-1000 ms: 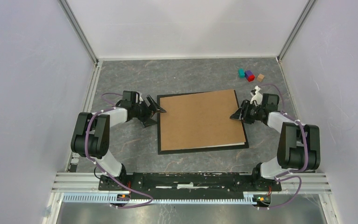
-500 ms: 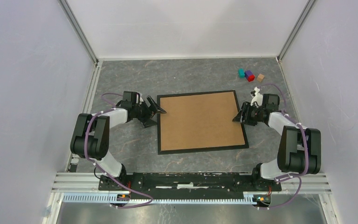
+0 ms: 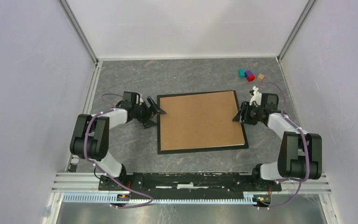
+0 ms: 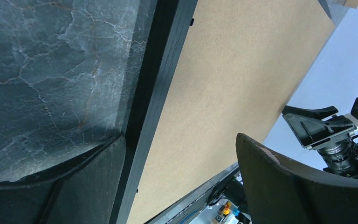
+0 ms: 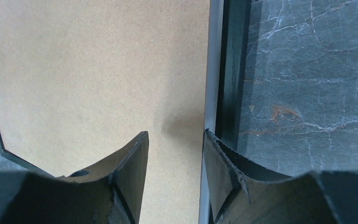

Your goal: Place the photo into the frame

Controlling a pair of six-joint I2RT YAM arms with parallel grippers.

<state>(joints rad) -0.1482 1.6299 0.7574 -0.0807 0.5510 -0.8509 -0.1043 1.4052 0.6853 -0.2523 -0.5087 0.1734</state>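
Observation:
The frame (image 3: 203,149) lies flat in the middle of the table, a thin black rectangle. A brown backing board (image 3: 199,120) fills it and sits inside its edges. The photo is hidden. My left gripper (image 3: 154,116) is open wide at the frame's left edge near the far corner. In the left wrist view the left gripper (image 4: 181,136) spans the black edge (image 4: 161,70) and the board (image 4: 233,79). My right gripper (image 3: 237,115) is open over the right edge. In the right wrist view the right gripper (image 5: 175,133) has one finger above the board (image 5: 98,70) and the other above the frame (image 5: 233,70), with nothing between them.
Three small blocks stand at the back right: teal (image 3: 241,72), purple and red (image 3: 249,75), brown (image 3: 260,77). White walls close in the table on three sides. A pale strip (image 5: 213,70) runs between board and frame.
One second ago the board's right side lay over the frame's far and right edges. It now sits inside the frame. The right gripper shifted slightly; the left arm stayed put.

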